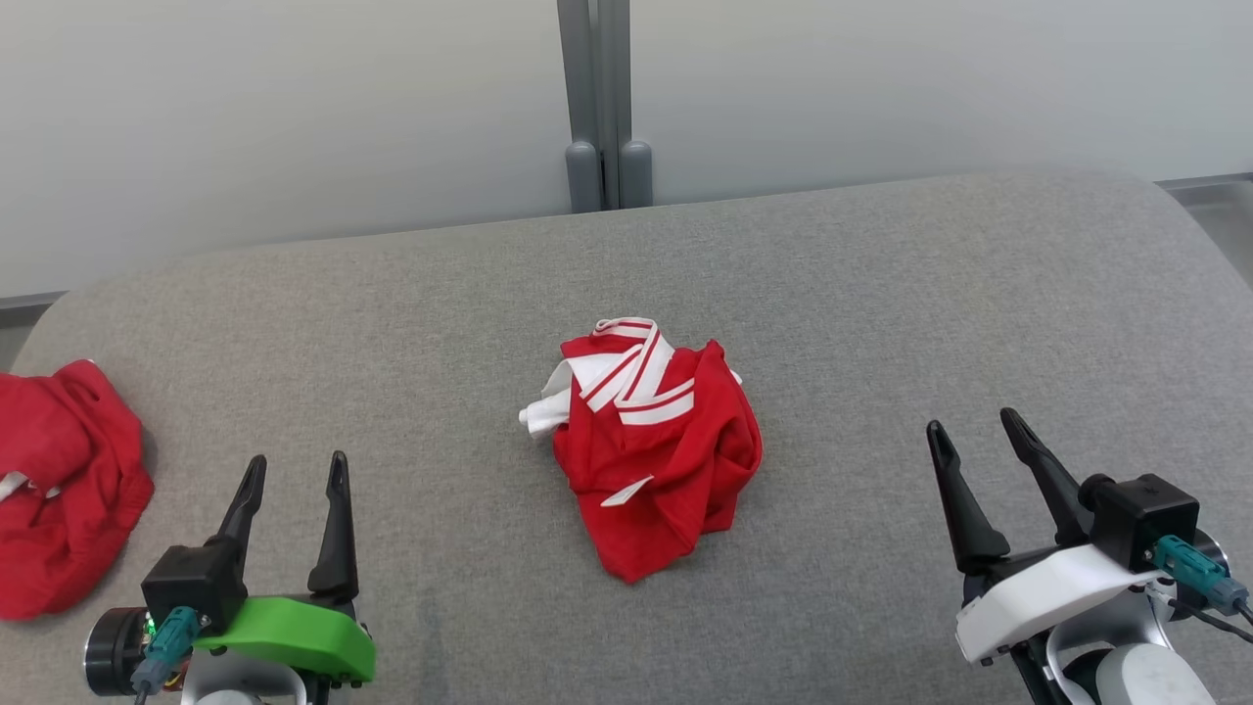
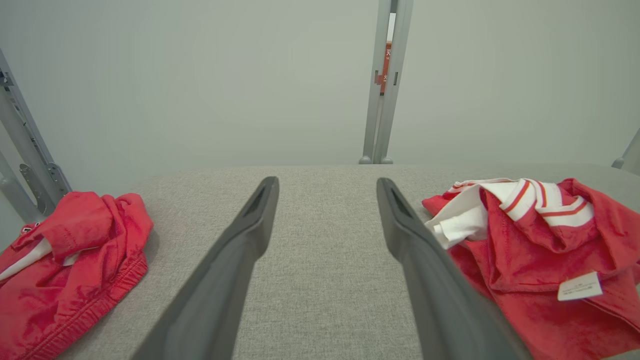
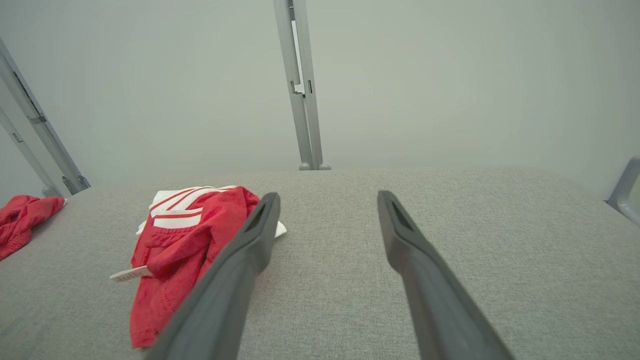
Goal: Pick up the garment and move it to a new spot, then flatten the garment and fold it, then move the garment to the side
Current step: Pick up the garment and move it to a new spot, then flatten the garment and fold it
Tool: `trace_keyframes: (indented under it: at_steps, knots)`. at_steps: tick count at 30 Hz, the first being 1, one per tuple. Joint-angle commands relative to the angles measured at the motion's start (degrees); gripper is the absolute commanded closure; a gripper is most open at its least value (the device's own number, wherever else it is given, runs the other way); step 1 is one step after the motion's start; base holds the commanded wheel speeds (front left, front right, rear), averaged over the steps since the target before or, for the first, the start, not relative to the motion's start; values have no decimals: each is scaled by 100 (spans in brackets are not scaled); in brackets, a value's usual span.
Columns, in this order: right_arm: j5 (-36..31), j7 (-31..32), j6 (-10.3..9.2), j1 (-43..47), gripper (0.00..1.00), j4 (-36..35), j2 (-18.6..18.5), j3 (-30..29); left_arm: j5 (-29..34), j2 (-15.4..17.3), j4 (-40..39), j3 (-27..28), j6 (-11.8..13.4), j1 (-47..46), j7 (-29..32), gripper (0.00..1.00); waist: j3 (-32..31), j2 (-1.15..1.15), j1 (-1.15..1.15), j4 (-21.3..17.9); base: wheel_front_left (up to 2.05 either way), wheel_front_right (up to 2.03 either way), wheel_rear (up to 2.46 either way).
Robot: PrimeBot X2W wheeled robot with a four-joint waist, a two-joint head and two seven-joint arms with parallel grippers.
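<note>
A crumpled red garment (image 1: 656, 446) with white and red striped trim lies in a heap at the middle of the grey padded surface (image 1: 881, 323). It also appears at the right of the left wrist view, garment (image 2: 540, 260), and at the left of the right wrist view, garment (image 3: 185, 245). My left gripper (image 1: 297, 470) stands open at the lower left, well apart from the heap, with nothing between its fingers. My right gripper (image 1: 974, 426) stands open at the lower right, also empty and apart from the garment.
A second red garment (image 1: 59, 490) lies bunched at the left edge of the surface, also seen as a red heap (image 2: 70, 265). A grey post (image 1: 599, 108) rises behind the far edge against a pale wall. Metal frame bars (image 2: 25, 145) stand at the left.
</note>
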Motion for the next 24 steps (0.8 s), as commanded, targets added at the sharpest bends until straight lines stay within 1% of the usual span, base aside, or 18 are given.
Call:
trace_keyframes:
  at_steps: [1, 16, 20, 24]
  knots:
    - [-31, 27, 3, 88, 0, -41, 7, -7, -8, 54, -30, -1, 29, 102, 28, 0, -20, 0, 0, -11, 0, 0, 0]
    - [-22, 83, 3, 17, 0, -47, -10, 16, -13, 83, -107, -86, 104, 84, 99, 0, 18, 0, 0, 19, 0, 0, 0]
    - [-9, 176, 3, -73, 0, 8, -66, 217, 36, 82, -180, -144, 111, -24, 120, 0, 109, 0, 0, 91, 0, 0, 0]
    - [85, 299, 3, -246, 0, 136, -120, 687, 116, 44, -281, -231, 97, -255, 147, 0, 375, 0, 0, 241, 0, 0, 0]
